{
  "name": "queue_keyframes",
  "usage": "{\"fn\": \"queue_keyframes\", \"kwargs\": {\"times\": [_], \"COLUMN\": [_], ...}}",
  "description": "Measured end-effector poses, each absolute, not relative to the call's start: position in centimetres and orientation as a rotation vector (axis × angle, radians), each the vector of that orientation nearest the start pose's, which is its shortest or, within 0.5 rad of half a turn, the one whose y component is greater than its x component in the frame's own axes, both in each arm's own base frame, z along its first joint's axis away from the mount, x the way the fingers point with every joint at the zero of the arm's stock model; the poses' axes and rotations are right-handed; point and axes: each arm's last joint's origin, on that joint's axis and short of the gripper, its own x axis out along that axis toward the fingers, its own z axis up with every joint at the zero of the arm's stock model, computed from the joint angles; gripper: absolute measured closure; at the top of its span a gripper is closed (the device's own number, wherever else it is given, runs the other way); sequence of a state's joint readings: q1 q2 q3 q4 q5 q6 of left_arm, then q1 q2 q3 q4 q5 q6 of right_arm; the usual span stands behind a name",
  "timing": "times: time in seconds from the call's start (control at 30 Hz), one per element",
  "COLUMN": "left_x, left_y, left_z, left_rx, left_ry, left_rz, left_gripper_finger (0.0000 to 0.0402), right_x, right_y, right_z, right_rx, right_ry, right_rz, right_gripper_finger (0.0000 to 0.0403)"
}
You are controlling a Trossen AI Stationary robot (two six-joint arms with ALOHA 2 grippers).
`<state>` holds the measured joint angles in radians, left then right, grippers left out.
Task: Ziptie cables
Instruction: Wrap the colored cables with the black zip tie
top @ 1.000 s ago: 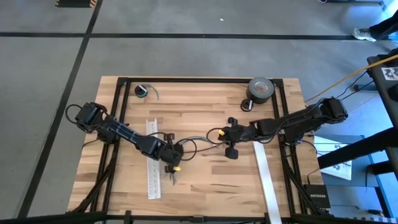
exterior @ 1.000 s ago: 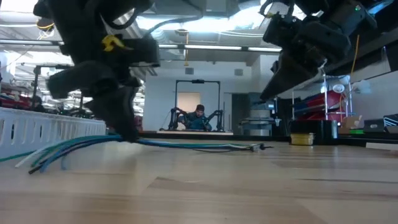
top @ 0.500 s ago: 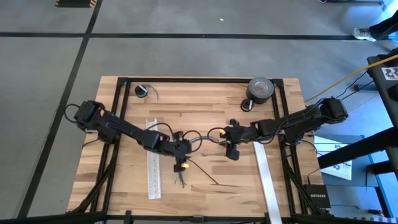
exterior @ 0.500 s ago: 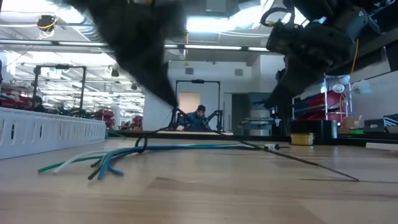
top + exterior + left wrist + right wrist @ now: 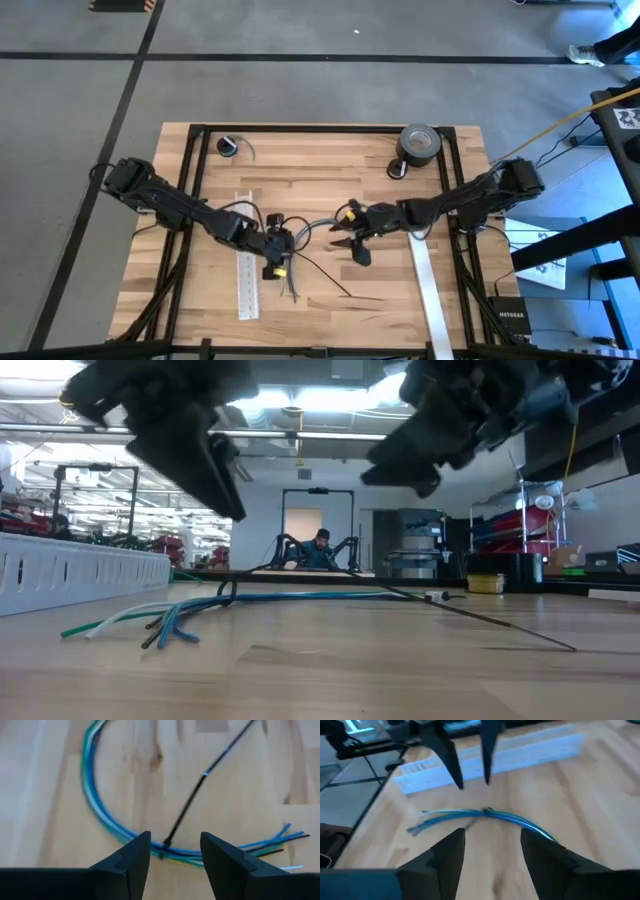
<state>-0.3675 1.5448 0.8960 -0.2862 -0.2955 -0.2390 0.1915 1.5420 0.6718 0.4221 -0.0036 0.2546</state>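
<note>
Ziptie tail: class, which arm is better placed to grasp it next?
Left. The left gripper, open, hovers directly over the ziptie where it wraps the cables; the right gripper, open, is farther back.

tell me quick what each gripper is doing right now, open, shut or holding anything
Left gripper: open, empty, above the cables.
Right gripper: open, empty, above the cables too.

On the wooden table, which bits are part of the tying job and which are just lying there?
Part of the job:
bundle of thin blue, green and pale wires
thin black plastic ziptie cinched around it

Lying about:
long white slotted strip
roll of dark tape
small round coil
</note>
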Motion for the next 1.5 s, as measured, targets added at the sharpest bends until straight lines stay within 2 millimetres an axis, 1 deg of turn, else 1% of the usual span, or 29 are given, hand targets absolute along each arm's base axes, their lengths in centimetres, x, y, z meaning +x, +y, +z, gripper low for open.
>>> {"fn": "queue_keyframes", "kwargs": {"times": [0.1,0.2,0.33,0.43,0.57,0.67,0.8,0.93,1.17,1.27,1.33,1.5], "left_x": [27.7,27.6,27.5,27.5,27.9,28.2,28.5,28.6,29.0,29.0,29.1,29.0], "left_y": [-10.2,-10.0,-9.5,-9.2,-8.6,-8.5,-8.5,-8.5,-8.3,-8.3,-8.3,-8.3], "left_z": [17.4,16.7,15.8,15.1,14.5,14.3,14.2,13.8,12.6,12.5,12.6,12.5], "left_rx": [0.094,0.107,0.129,0.163,0.199,0.191,0.188,0.206,0.242,0.265,0.265,0.25], "left_ry": [0.85,0.802,0.798,0.823,0.837,0.828,0.814,0.821,0.846,0.849,0.842,0.845], "left_rz": [0.013,-0.003,-0.027,-0.047,-0.049,-0.086,-0.127,-0.144,-0.151,-0.16,-0.16,-0.152], "left_gripper_finger": [0.0253,0.0258,0.0261,0.0261,0.0265,0.0272,0.0285,0.0309,0.0365,0.0391,0.0393,0.0397], "right_x": [31.3,33.1,35.5,37.1,38.6,39.4,39.8,39.9,39.9,39.9,39.9,40.7], "right_y": [6.8,7.8,9.0,9.5,9.7,10.0,10.1,10.1,10.3,10.3,10.4,10.5], "right_z": [16.0,14.8,14.2,13.9,13.5,13.4,13.0,12.9,12.8,12.7,12.8,14.1], "right_rx": [0.189,0.172,0.161,0.155,0.118,0.112,0.151,0.171,0.208,0.215,0.221,0.214], "right_ry": [0.512,0.536,0.572,0.657,0.771,0.804,0.836,0.844,0.853,0.864,0.87,0.843], "right_rz": [0.128,0.111,0.11,0.055,0.0,-0.003,-0.009,0.003,0.032,0.05,0.062,0.044], "right_gripper_finger": [0.0221,0.0221,0.0221,0.0221,0.0221,0.0221,0.0221,0.0221,0.0221,0.0221,0.0221,0.0221]}}
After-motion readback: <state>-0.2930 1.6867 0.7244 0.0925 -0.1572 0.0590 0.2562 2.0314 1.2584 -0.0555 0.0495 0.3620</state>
